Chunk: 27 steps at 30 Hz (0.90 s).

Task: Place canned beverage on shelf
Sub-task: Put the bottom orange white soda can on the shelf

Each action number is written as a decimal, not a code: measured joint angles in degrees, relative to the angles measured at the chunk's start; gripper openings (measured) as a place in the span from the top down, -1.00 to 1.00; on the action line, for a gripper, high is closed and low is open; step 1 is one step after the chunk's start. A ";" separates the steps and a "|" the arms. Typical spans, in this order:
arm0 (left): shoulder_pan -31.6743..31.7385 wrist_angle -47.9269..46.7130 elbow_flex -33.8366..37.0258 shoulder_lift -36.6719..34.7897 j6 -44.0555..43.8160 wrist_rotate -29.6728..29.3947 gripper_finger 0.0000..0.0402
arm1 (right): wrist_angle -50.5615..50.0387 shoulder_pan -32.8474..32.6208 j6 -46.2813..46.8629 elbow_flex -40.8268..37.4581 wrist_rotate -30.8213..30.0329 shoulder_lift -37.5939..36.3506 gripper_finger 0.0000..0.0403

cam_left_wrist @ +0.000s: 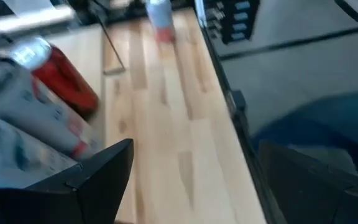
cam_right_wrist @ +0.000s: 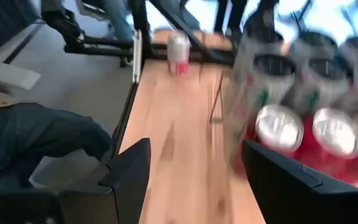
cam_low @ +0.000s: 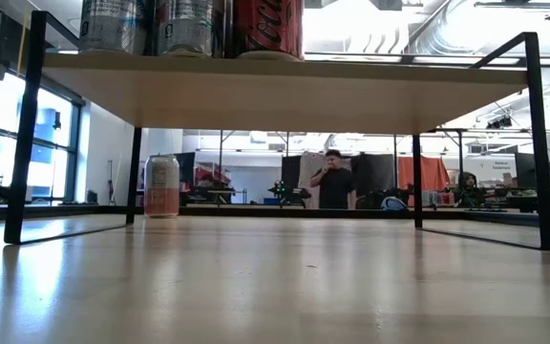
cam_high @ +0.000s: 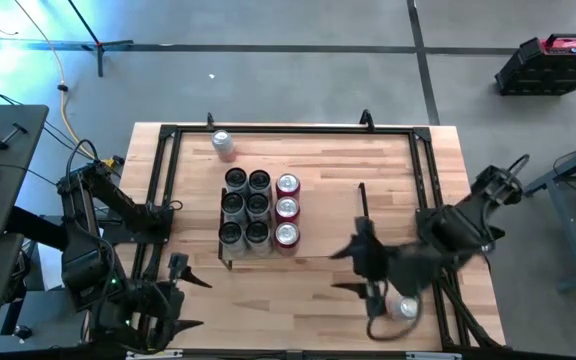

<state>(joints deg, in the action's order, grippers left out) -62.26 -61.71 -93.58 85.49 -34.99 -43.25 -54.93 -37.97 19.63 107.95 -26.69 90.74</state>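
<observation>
The shelf (cam_high: 328, 215) stands mid-table on black wire end frames; in the low view its board (cam_low: 285, 91) spans the top. On its left part stand several dark-topped cans (cam_high: 245, 206) and three red cans (cam_high: 287, 209). One pale can with a reddish base (cam_high: 224, 143) stands alone on the table near the far edge, also in the low view (cam_low: 161, 186). My right gripper (cam_high: 340, 270) hangs open and empty right of the red cans, pointing toward them (cam_right_wrist: 194, 180). My left gripper (cam_high: 196, 302) waits open at the near left (cam_left_wrist: 191, 180).
Black rails (cam_high: 288, 130) frame the tabletop. A round silver thing, perhaps a can's top (cam_high: 405, 308), shows beside my right arm near the front edge. Bare wood lies between the shelf and the near edge. A person (cam_low: 333, 182) stands in the room beyond.
</observation>
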 joint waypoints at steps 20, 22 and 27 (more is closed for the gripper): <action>0.01 -0.16 0.00 0.00 -18.38 11.46 -0.67 | -34.77 -25.00 57.41 -0.43 -6.63 0.00 -0.17; 0.04 -0.16 0.02 0.00 -18.38 11.43 -0.67 | -35.09 -26.06 58.25 -0.69 -6.39 0.20 -0.17; 0.04 -0.14 0.01 0.00 -18.38 11.48 -0.67 | -35.06 -26.23 58.59 -6.36 -1.85 0.24 -0.17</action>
<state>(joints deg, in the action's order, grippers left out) -62.22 -61.84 -93.57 85.49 -53.37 -31.77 -89.99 -64.21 78.22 101.59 -28.53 90.98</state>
